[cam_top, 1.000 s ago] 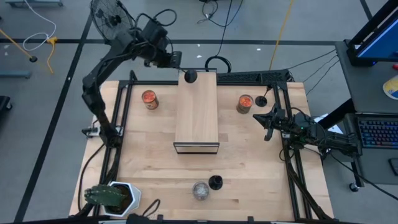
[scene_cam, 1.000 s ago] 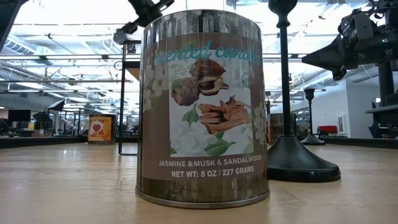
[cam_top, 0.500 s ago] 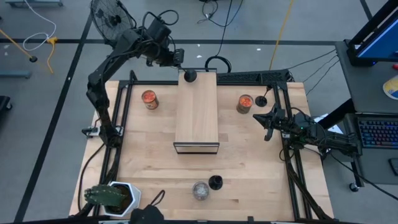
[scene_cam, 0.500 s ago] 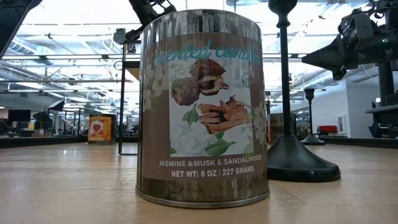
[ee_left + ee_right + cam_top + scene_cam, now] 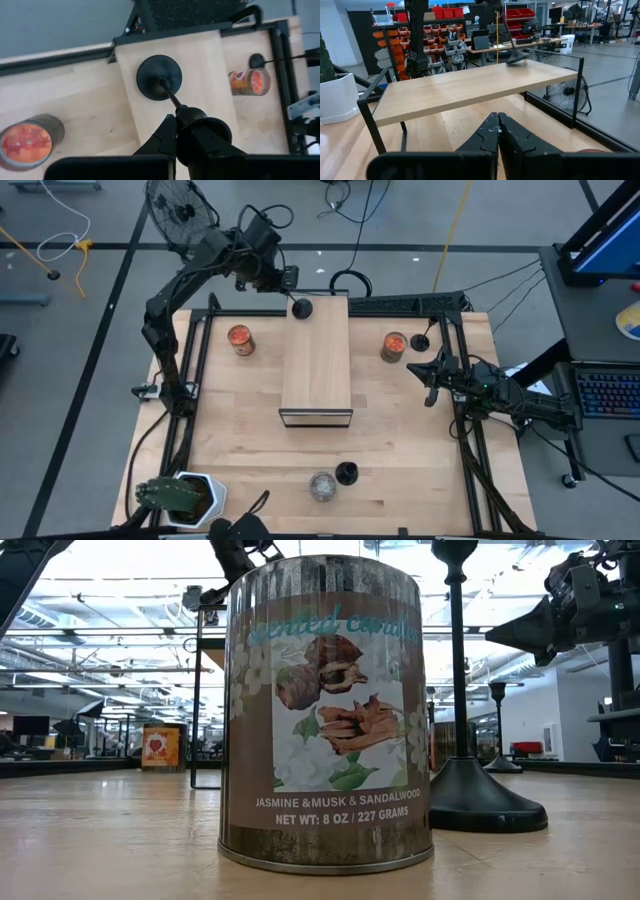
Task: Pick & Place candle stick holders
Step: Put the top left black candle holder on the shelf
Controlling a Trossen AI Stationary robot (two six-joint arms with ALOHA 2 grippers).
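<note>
A black candle stick holder (image 5: 302,308) hangs slanted over the far end of the wooden riser (image 5: 316,365), with my left gripper (image 5: 291,282) shut on its top. In the left wrist view its disc base (image 5: 159,77) faces the riser. A second holder (image 5: 346,473) stands on its base near the table's front, also seen in the low view (image 5: 470,690). A third holder (image 5: 421,341) stands at the far right. My right gripper (image 5: 432,376) waits shut at the table's right side, touching nothing. My left gripper pinches the holder's top cup (image 5: 200,125) between its fingers, coming slanting down from the far left. The cup hides one finger. The stem (image 5: 169,94) runs on past the fingertips, and the holder hangs tilted. Whether the base touches the riser, I cannot tell.
Two tins with orange-red tops (image 5: 240,339) (image 5: 394,346) flank the riser. A candle tin (image 5: 322,486) stands beside the near holder and fills the low view (image 5: 325,710). A potted plant (image 5: 180,495) sits at the near left corner. A black frame (image 5: 455,330) edges the table.
My left gripper has sunk a little and gone slightly toward the table's right, still shut on the holder. The holder has come a bit lower over the riser's far end.
</note>
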